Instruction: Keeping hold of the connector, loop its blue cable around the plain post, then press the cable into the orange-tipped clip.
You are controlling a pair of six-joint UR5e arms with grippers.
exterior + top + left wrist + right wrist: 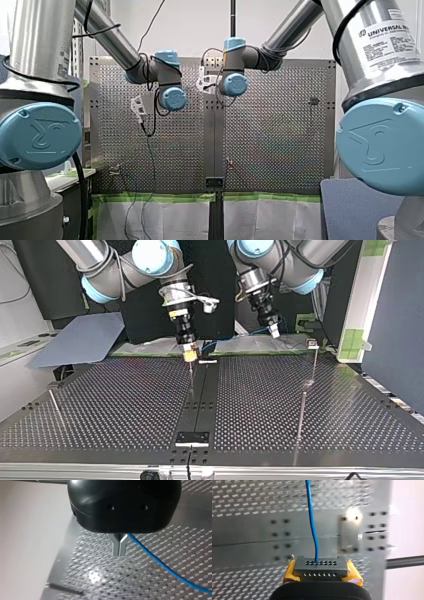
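My right gripper (pixel 189 355), with yellow pads (pixel 290 571), is shut on a grey connector (pixel 321 567) with rows of small holes. The blue cable (pixel 312 522) leaves the connector and runs away over the perforated table. In the top view the cable (pixel 235 336) spans from there to my left gripper (pixel 274 331). The left gripper's (pixel 120 551) metal fingers are shut, and the cable (pixel 160 563) comes out at their side. A plain post (pixel 301 410) stands at the top view's right. My right gripper's yellow pads are near the table's middle seam.
A second thin post carrying a small clip (pixel 312 344) stands near the left gripper. Another rod (pixel 56 407) stands at the top view's left. A metal plate (pixel 348 533) is bolted ahead of the connector, with a dark rod (pixel 404 562) beside it. A black bracket (pixel 192 438) sits on the seam.
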